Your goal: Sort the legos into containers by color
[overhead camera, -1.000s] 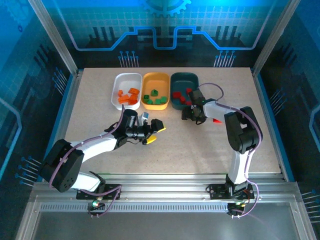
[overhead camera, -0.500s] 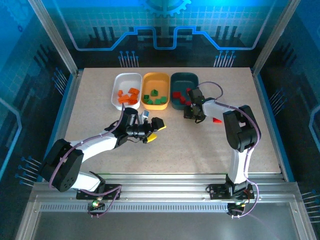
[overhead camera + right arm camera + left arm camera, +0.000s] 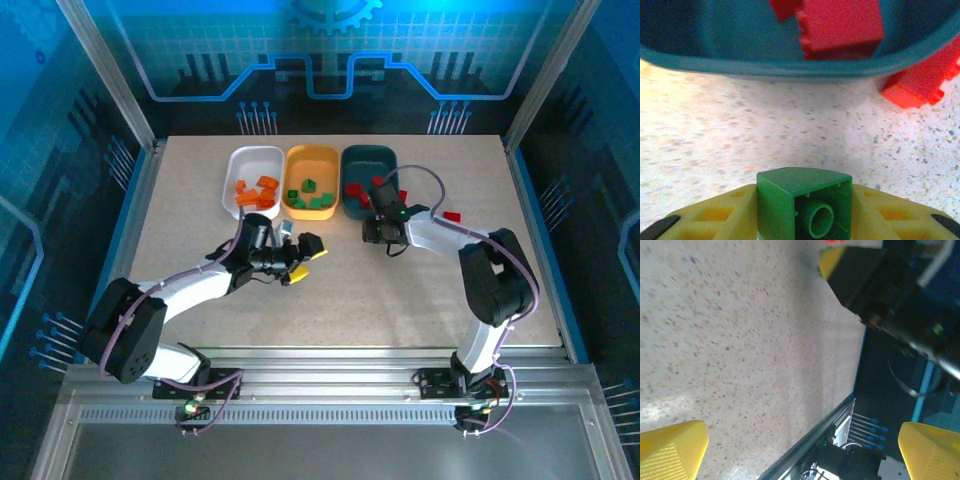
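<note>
My right gripper (image 3: pixel 384 236) hovers just in front of the dark teal-grey tray (image 3: pixel 382 158); in the right wrist view its yellow fingers (image 3: pixel 715 220) are shut on a green brick (image 3: pixel 804 205). That tray's rim (image 3: pixel 790 65) lies straight ahead with a red brick (image 3: pixel 840 25) inside. Another red brick (image 3: pixel 920 80) rests on the table against the tray. Orange bricks (image 3: pixel 255 192) fill the white tray (image 3: pixel 255 155), and green bricks (image 3: pixel 308 195) the orange-yellow tray (image 3: pixel 311 153). My left gripper (image 3: pixel 303 262) is open over bare table, nothing between its fingertips (image 3: pixel 672 447).
A loose red brick (image 3: pixel 452 216) lies on the table behind the right forearm. In the left wrist view the right arm's black gripper body (image 3: pixel 875 285) sits ahead, with the table's edge rail (image 3: pixel 830 425) beyond. Open tabletop stretches in front of the trays.
My right forearm has swung nearer and the gripper has risen a little. A red brick now shows behind the forearm. The left gripper has crept slightly forward.
</note>
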Motion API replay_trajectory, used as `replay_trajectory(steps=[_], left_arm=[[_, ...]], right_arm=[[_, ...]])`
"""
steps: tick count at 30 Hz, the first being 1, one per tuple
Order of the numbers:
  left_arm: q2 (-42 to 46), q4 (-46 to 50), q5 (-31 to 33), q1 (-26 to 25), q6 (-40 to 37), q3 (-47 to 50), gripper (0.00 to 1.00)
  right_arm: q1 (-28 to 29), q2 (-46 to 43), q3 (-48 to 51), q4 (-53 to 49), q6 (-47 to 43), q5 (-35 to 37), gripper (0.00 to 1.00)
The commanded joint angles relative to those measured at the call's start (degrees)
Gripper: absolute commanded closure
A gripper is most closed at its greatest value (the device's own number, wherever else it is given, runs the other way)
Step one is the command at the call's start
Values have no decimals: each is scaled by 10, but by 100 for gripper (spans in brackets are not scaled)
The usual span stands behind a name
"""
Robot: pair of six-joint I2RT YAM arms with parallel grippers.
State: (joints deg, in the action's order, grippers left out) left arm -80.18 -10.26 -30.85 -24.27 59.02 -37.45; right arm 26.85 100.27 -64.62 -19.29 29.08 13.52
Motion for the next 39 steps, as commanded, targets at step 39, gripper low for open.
replay_trajectory(steps=[39], left_arm=[[30,33,30,-54,-29,5,1]], right_arm=[[-136,-103,4,-111,-19,-16,31]])
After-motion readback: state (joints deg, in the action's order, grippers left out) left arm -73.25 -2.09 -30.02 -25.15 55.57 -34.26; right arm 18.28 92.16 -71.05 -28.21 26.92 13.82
